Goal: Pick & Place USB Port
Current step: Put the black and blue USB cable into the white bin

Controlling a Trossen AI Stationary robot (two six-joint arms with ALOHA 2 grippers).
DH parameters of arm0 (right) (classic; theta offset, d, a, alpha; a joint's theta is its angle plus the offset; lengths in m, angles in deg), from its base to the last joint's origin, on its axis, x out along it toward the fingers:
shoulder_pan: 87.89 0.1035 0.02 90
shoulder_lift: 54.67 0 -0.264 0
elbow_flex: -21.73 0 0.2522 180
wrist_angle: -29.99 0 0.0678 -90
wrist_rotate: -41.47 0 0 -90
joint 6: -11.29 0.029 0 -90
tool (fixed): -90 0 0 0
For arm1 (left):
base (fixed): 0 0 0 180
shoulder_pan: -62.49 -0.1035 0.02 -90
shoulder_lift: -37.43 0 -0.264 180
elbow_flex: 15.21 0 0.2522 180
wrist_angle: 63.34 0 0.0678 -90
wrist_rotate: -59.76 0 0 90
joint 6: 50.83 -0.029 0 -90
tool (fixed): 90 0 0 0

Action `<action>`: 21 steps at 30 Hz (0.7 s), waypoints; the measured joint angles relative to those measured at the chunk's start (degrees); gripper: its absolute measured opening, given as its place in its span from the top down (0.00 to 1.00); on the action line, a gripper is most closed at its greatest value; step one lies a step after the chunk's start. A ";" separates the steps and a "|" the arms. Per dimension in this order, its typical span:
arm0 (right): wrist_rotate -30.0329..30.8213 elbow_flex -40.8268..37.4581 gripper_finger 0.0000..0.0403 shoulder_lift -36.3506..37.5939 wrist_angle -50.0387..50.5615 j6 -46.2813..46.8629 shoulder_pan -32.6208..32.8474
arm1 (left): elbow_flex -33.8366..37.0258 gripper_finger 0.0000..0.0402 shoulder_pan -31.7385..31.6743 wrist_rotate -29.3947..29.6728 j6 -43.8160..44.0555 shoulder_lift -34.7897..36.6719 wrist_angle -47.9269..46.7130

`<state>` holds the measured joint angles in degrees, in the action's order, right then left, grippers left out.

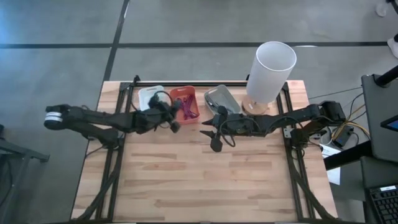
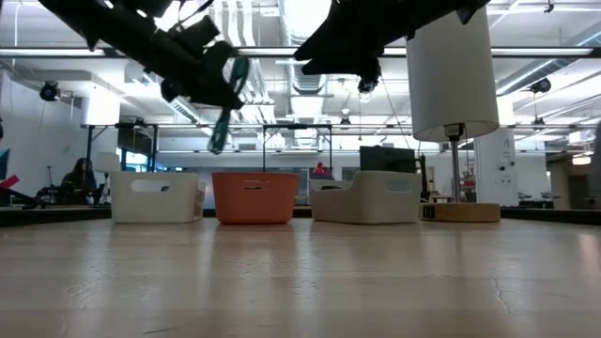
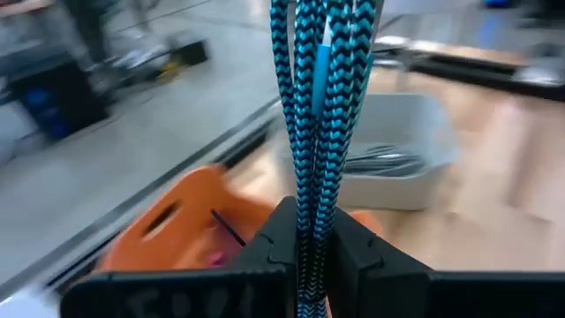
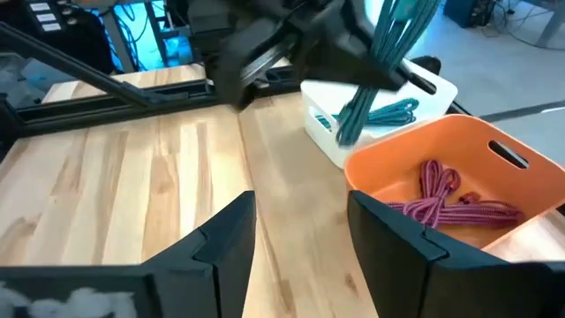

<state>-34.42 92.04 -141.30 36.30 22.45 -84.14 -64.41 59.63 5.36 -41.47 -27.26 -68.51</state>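
Observation:
My left gripper (image 1: 172, 119) hovers at the near-left corner of the orange bin (image 1: 185, 102), shut on a bundle of blue braided cable (image 2: 223, 108). The right wrist view shows that bundle (image 4: 380, 62) high above the white bin (image 4: 380, 110), which has a teal cable lying in it. The orange bin (image 4: 441, 177) holds pink cables. My right gripper (image 4: 300, 238) is open and touches nothing. It hangs over bare table just near of the grey bin (image 1: 222, 99). My left gripper pinches the blue cable bundle (image 3: 311, 212) between its two fingers (image 3: 281, 240), with several strands side by side. The strands run across the fingers and out above and below them. The bundle is lifted clear and its free end (image 2: 218, 141) hangs down above the bins.
Three bins stand in a row at the table's far edge: white, orange, grey (image 2: 366, 195); the grey one holds grey cables (image 3: 380, 161). A tall white cylinder lamp (image 1: 270, 68) stands on a wooden base at the far right. The near half of the wooden table (image 1: 199, 186) is bare.

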 joint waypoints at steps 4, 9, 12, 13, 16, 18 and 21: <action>0.00 0.00 0.57 0.00 0.00 0.00 -0.02 | 0.00 0.94 -2.98 2.02 5.96 3.64 -8.73; -0.02 0.00 0.58 0.00 -0.02 0.70 -0.02 | 0.00 0.94 -8.84 2.01 12.21 4.87 -17.68; -0.02 0.00 0.58 0.00 -0.02 0.75 -0.02 | 0.00 0.94 -13.05 1.98 14.42 4.44 -20.69; -0.04 0.00 0.58 0.00 -0.02 0.87 -0.02 | 0.00 0.94 -14.45 1.89 14.84 4.26 -21.49; -0.09 0.00 0.58 0.00 -0.02 0.88 -0.02 | 0.00 0.94 -18.06 1.36 15.13 4.18 -22.20; -0.07 0.00 0.58 0.00 -0.02 0.88 -0.02 | 0.00 0.94 -20.07 1.32 15.17 4.20 -22.55; -0.12 0.00 0.58 0.00 -0.02 0.88 -0.02 | 0.02 0.94 -22.86 0.71 16.17 3.99 -23.80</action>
<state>-34.55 92.04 -141.30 36.28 23.32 -84.16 -64.40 36.77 6.08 -25.30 -23.27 -92.31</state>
